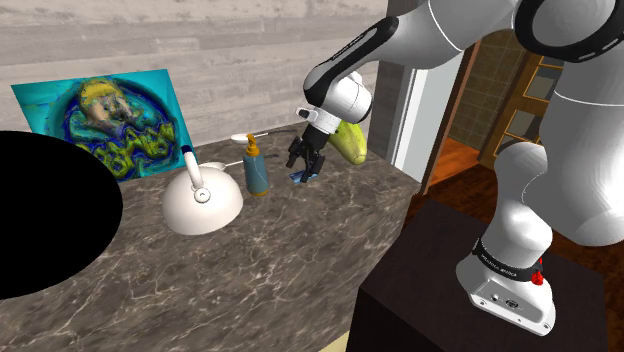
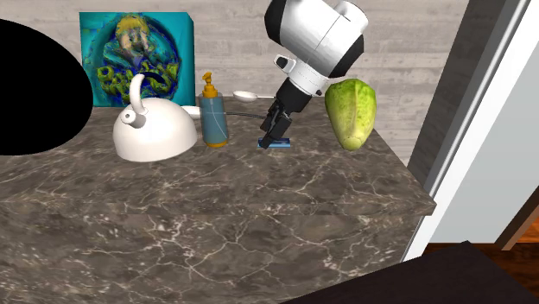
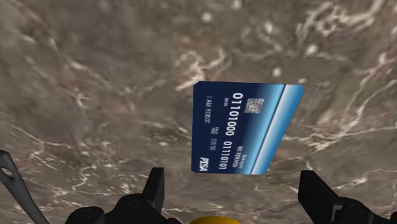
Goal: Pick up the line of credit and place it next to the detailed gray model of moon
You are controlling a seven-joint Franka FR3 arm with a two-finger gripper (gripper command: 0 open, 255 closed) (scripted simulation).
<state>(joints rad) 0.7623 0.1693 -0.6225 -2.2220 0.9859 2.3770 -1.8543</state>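
Note:
A dark blue credit card (image 3: 245,127) with white numbers lies flat on the brown marbled countertop (image 2: 259,224). It is also seen under the hand in the shoulder view (image 1: 298,179) and in the second exterior view (image 2: 279,145). My black gripper (image 3: 235,191) hovers just above it, open, and its fingers (image 3: 153,188) stand wide apart without touching the card. The hand (image 1: 305,163) (image 2: 275,132) points down at the counter. A large round black shape (image 1: 45,215) (image 2: 34,86) sits at the counter's far left in both exterior views.
A blue soap bottle (image 2: 213,117) with an orange pump stands close to the card, and a white kettle (image 2: 154,129) beyond it. A green leafy vegetable (image 2: 351,112) stands on the card's other side. A white spoon (image 2: 244,96) and a colourful picture (image 2: 136,59) are by the wall.

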